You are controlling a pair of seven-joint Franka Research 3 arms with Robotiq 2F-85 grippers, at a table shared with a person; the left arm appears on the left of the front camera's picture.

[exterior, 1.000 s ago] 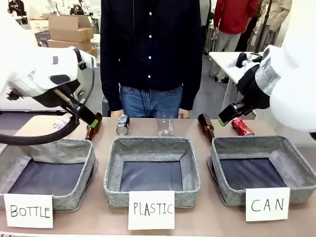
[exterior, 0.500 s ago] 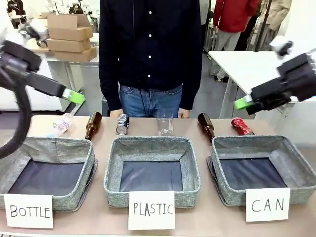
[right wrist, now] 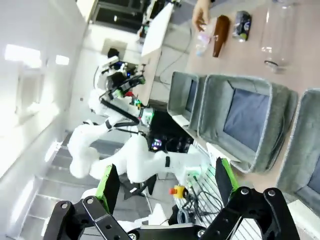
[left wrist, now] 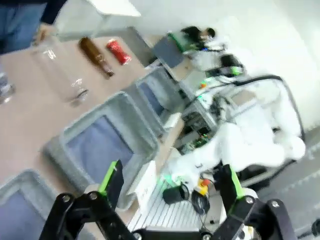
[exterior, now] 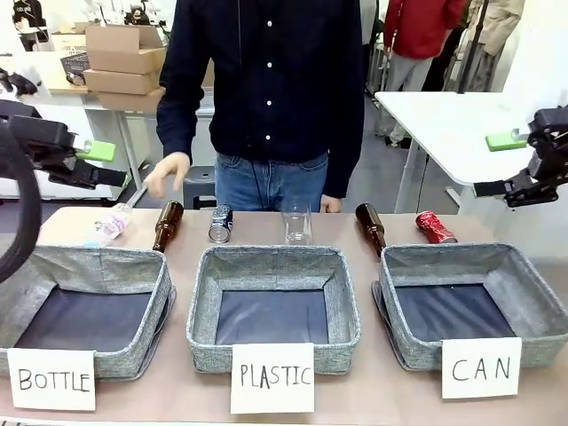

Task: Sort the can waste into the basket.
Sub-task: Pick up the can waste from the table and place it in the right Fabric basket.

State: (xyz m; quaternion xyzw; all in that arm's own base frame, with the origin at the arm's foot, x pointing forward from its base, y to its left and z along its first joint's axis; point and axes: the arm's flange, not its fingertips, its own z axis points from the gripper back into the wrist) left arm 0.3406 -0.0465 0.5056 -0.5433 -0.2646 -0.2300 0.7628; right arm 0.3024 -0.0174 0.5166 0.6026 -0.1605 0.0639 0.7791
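Both arms had drawn outward and upward since the frame half a second before. The person's hand (exterior: 166, 173) had also lifted into sight above the far edge of the surface (exterior: 382, 395), on the robot's left. From the front camera I saw the left pincer (exterior: 108, 163) hanging in the air near the left border, fingers parted and holding nothing. The right pincer (exterior: 497, 164) hung near the right border, likewise spread and empty. Both were well apart from the cans.

The red can (exterior: 435, 227) lay on its side on the surface, just behind the far rim of the basket (exterior: 417, 342) with the "CAN" sign (exterior: 480, 366) and beside a brown bottle (exterior: 371, 227). The black-and-silver can (exterior: 220, 224) sat behind the middle basket (exterior: 200, 342) signed "PLASTIC", well apart from the red one. It lay on its side. The dark lining of the CAN basket lay bare.

The left wrist view, rolled and blurred, gave me the red can and its neighbouring brown bottle at the far end of the surface, past that pincer's spread green-padded fingers (left wrist: 112, 177). The right wrist view gave me the other end: the black-and-silver can next to a second brown bottle (right wrist: 220, 29), with the person's hand just beyond it.
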